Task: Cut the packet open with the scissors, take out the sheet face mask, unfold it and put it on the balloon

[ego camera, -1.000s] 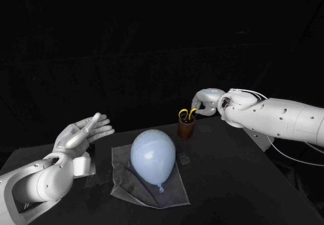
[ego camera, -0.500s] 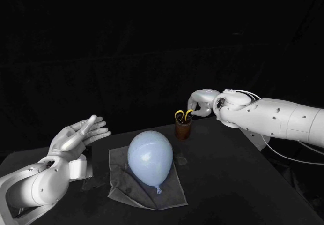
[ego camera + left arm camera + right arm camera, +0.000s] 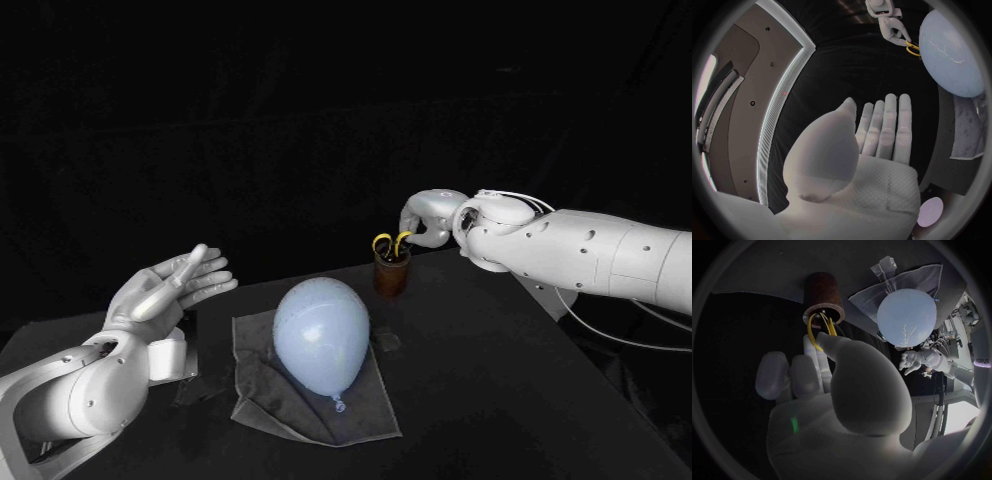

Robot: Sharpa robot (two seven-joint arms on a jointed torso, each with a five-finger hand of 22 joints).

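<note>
Table (image 3: pixel 490 400): cloth (image 3: pixel 274 410) at centre, balloon (image 3: pixel 320 335) lying on it. Left hand (image 3: pixel 166 285) raised, fingers straight, holding nothing. Right hand (image 3: pixel 428 218) above cup (image 3: pixel 391 275) behind balloon, pinching yellow handles of scissors (image 3: pixel 387 243) standing in it.

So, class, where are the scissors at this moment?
Head view: the scissors stand handles-up in the brown cup behind the balloon, right of centre, with the right hand at their yellow handles.
</note>
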